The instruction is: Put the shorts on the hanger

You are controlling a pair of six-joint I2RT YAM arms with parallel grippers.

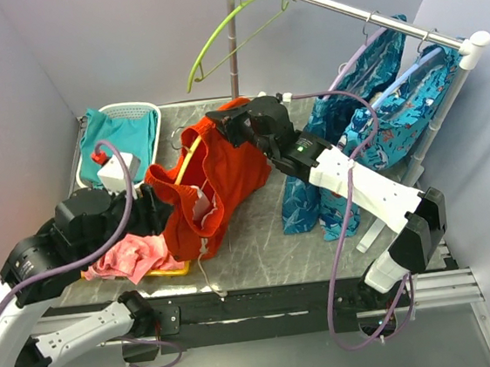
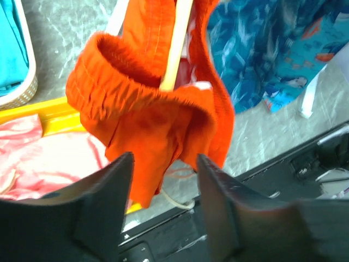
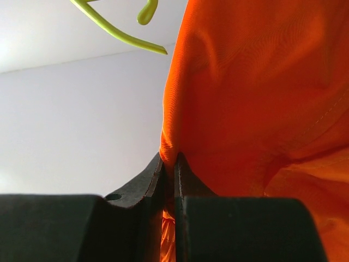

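One fold of shorts (image 3: pixel 245 109) pinched btwn R jaws.

I'm counting one shorts (image 1: pixel 223 181). I'm seeing four hangers: one yellow hanger (image 1: pixel 186 161), one lime-green hanger (image 1: pixel 220 33), one lavender hanger (image 1: pixel 347 66), one blue hanger (image 1: pixel 408 68). I'm logging two teal patterned garments (image 1: pixel 377 104), one pink cloth (image 1: pixel 134 255), one white basket (image 1: pixel 123 106), one rail (image 1: pixel 340 5). I'm tallying two grippers: left gripper (image 2: pixel 163 164), right gripper (image 3: pixel 174 161).

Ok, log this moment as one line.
left gripper: open, facing shorts | right gripper: shut on shorts, fabric held up | hanger: runs into waist opening
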